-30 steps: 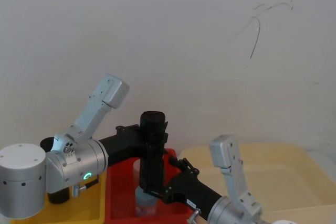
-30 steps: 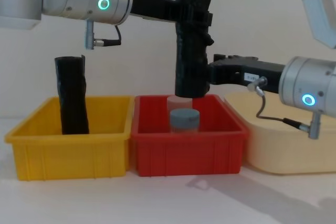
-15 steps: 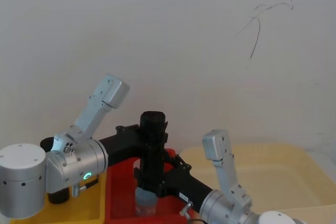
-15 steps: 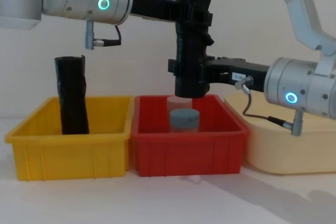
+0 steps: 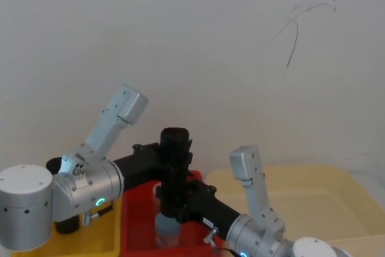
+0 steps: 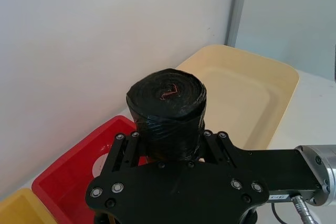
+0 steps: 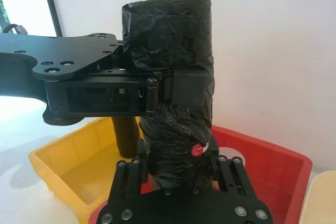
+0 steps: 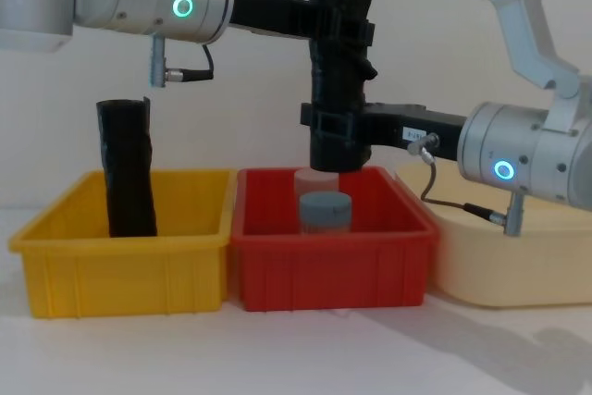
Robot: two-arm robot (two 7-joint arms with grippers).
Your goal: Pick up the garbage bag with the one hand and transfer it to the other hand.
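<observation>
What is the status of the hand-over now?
Left gripper shut on top of bag. Right gripper around its lower part. Bag upright over red bin, above a jar.

Upright garbage bag (image 8: pixel 339 80) over red bin (image 8: pixel 277 261), left claw (image 8: pixel 344 27) gripping top, right claw (image 8: pixel 335 127) at lower end

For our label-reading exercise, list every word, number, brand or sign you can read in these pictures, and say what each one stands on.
Nothing here can be read outright.
White label on the right gripper, low at the garbage bag: print too small to read.
Red mark near the garbage bag's lower end: no legible characters.
Left gripper, holding the garbage bag's upper part: no text seen.
</observation>
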